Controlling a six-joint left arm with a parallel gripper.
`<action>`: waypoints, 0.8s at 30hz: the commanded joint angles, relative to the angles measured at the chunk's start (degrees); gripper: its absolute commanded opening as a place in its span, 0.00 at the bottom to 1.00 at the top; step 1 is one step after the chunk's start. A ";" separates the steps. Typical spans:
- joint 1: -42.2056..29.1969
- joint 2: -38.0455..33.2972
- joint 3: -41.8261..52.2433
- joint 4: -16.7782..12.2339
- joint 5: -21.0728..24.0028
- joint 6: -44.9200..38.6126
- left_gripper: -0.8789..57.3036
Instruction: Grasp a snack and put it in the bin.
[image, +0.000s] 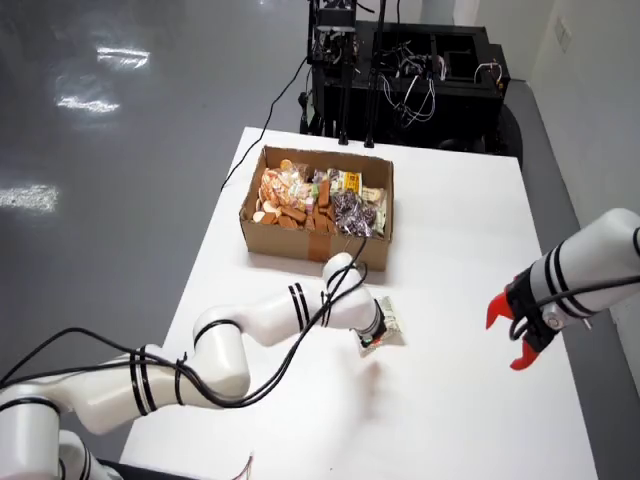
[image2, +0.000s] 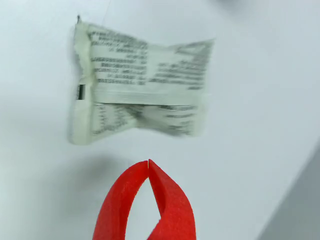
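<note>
- Starting on the left of the overhead view: the working arm, white with black bands, reaches across the table from the lower left corner.
- gripper: the red fingertips meet at a point in the wrist view, so it is closed, with nothing between them.
- snack packet: pale wrapper with dark print, lying flat on the table. Its long axis runs side to side across the wrist view, square to the way the fingers point. The left end is crimped and the right end is blurred.
- Packet relative to the hand: just ahead of the fingertips and slightly left of their line. A strip of bare table shows between them, so they are not touching.
- In the overhead view the gripper sits just beside the packet, which pokes out on its right side. The gripper is partly hidden there, so I cannot tell how it stands from this view.
- cardboard box: beyond the hand and a little to its left, near it. It is open-topped and full of mixed snack packs.
- second arm: well to the right of the hand, with red fingers spread apart and nothing between them.
- Surface: plain white tabletop, with a soft shadow under the hand.
- Room: glossy grey floor on the left, and a black equipment rack with loose cables behind the table's far edge.
</note>
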 joint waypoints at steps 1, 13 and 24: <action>1.46 0.00 -6.91 0.16 1.68 -7.31 0.01; 4.49 0.00 -12.53 3.83 3.98 -36.57 0.27; 4.68 -0.81 -9.17 5.26 3.35 -60.99 0.74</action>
